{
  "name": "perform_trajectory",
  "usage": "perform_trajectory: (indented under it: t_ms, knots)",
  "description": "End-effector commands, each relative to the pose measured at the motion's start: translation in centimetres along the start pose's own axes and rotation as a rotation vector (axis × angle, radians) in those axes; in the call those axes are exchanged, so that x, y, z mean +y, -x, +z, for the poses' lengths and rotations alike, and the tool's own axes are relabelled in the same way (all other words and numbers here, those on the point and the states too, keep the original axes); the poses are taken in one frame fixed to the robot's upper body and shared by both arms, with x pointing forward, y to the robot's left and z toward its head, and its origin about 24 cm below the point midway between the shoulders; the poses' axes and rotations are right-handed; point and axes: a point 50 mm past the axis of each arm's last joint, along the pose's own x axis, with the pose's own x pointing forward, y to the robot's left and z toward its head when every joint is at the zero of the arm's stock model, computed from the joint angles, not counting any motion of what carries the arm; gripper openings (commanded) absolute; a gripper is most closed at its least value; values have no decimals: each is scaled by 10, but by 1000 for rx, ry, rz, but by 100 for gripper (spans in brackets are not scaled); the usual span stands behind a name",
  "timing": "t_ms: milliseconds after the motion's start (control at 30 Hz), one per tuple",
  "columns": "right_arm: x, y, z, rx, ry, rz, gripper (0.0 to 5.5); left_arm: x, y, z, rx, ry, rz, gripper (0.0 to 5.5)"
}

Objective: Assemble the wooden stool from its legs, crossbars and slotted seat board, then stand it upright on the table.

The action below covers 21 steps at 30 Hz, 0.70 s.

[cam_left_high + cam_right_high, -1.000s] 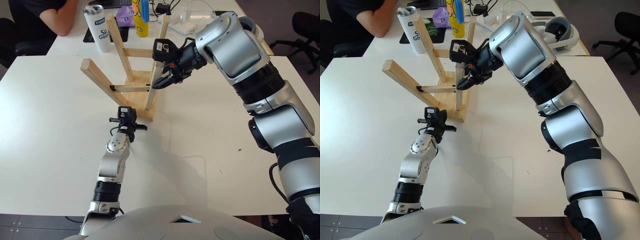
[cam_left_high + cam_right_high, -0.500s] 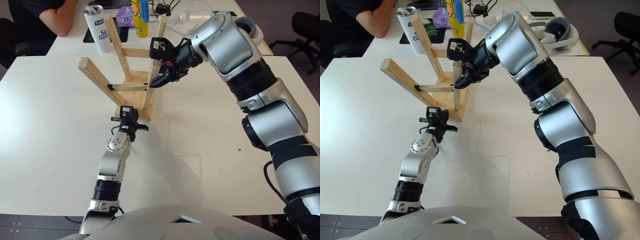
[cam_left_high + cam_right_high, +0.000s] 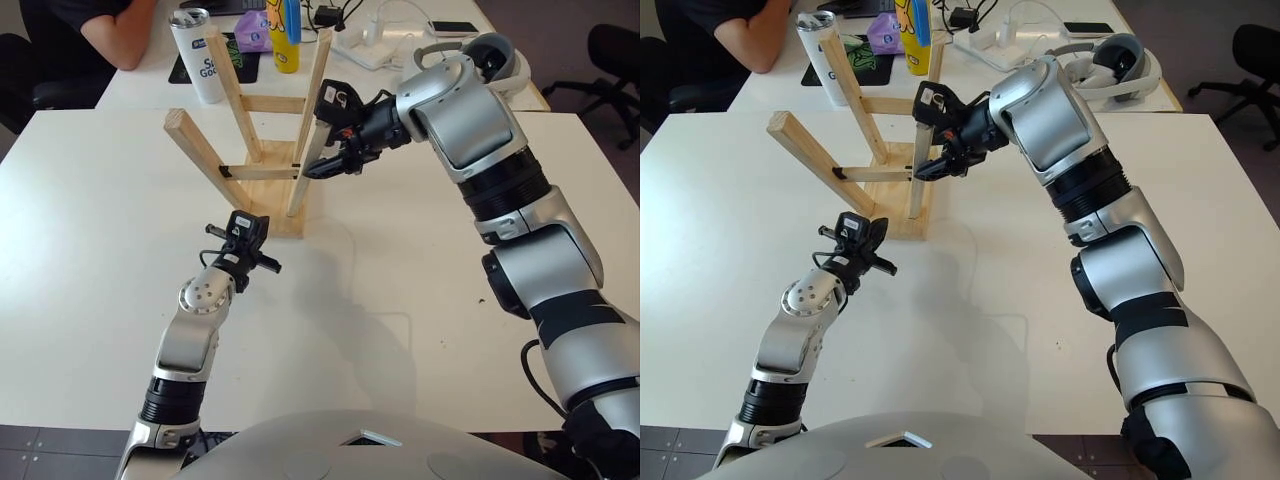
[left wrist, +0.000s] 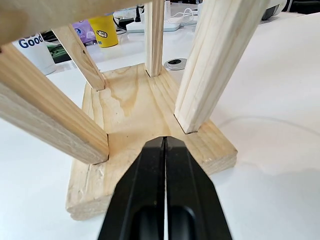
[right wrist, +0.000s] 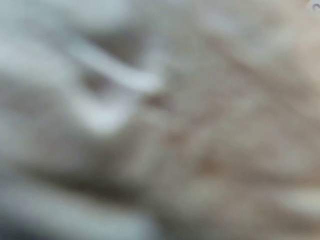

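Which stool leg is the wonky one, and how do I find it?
Find the upside-down stool on the white table, seat board down. The leg is on the robot's left. It leans farthest outward, while the others stand steeper.

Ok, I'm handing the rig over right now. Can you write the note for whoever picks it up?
Left gripper: shut, empty, tips at the near edge of the seat board; contact unclear.
Right gripper: against one leg where a crossbar meets it; hold unclear.
Stool: upside down on the table, seat board flat down, four legs pointing up.
Done: legs look fitted into the seat board, crossbars between the legs.
Left: turn it over and stand it upright.
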Motion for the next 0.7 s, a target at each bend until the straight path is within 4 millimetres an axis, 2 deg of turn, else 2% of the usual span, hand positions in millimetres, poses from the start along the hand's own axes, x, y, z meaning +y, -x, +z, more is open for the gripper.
perform_trajectory:
  t_ms: [33, 200, 233, 300, 400, 467, 533, 600, 633, 700]
  knots:
    - [-1, 21, 0, -147, -102, -49, 317, 4, 6, -10, 15, -6, -14, 0]
    - [1, 54, -2, -448, -260, -81, 317, 17, 16, -23, 11, -12, 16, 0]
    - [2, 61, -8, -473, -276, -102, 317, 19, 18, -26, 18, -23, 20, 0]
    - [6, 74, -33, -450, -342, -139, 317, 27, 24, -29, 24, -44, 51, 0]
    - [28, 85, -91, -296, -431, -173, 317, 43, 37, -31, 31, -85, 138, 0]
    - [42, 88, -124, -216, -494, -217, 317, 55, 44, -32, 39, -111, 199, 0]
    - [49, 84, -146, -173, -535, -271, 317, 63, 48, -33, 47, -125, 252, 0]
    - [54, 73, -156, -217, -583, -334, 317, 69, 47, -33, 66, -137, 276, 0]
    - [54, 69, -155, -257, -596, -365, 317, 70, 45, -33, 73, -139, 274, 0]
    - [50, 66, -138, -374, -594, -393, 317, 69, 41, -34, 84, -131, 260, 0]
